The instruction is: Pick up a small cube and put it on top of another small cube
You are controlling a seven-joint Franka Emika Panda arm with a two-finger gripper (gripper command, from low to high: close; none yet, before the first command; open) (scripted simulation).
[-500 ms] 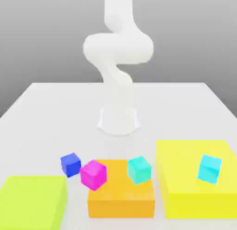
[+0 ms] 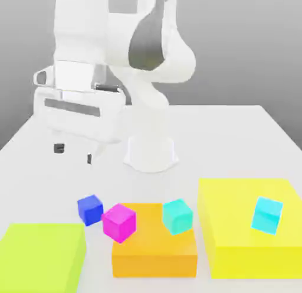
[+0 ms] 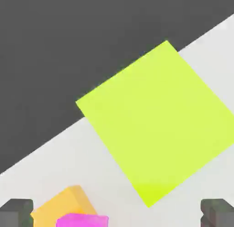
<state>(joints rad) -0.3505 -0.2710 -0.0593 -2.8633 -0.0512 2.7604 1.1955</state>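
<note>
Swung forward and down since half a second ago: arm's hand, now large at the exterior view's left, where before just base and folded links were seen. Cubes and blocks unmoved.

Gripper (image 2: 74,153) hanging above bare white table (image 2: 35,162), fingers spread wide, nothing between them; dark fingertips (image 3: 16,211) at both lower corners of the hand view, well apart.

Small dark blue cube (image 2: 90,209) on the table, below the gripper in the exterior view and clear of it, just beside magenta cube (image 2: 118,222); touching or not, cannot tell. Magenta cube at the left edge of orange block (image 2: 154,250), tilted. Teal cube (image 2: 177,216) on the orange block's right part, also tilted. Second teal cube (image 2: 267,215) on yellow block (image 2: 236,227) at the exterior view's right. Lime block (image 2: 40,256) at the near left, flat on the table, seen from above in the hand view with orange and magenta beside it.
</note>
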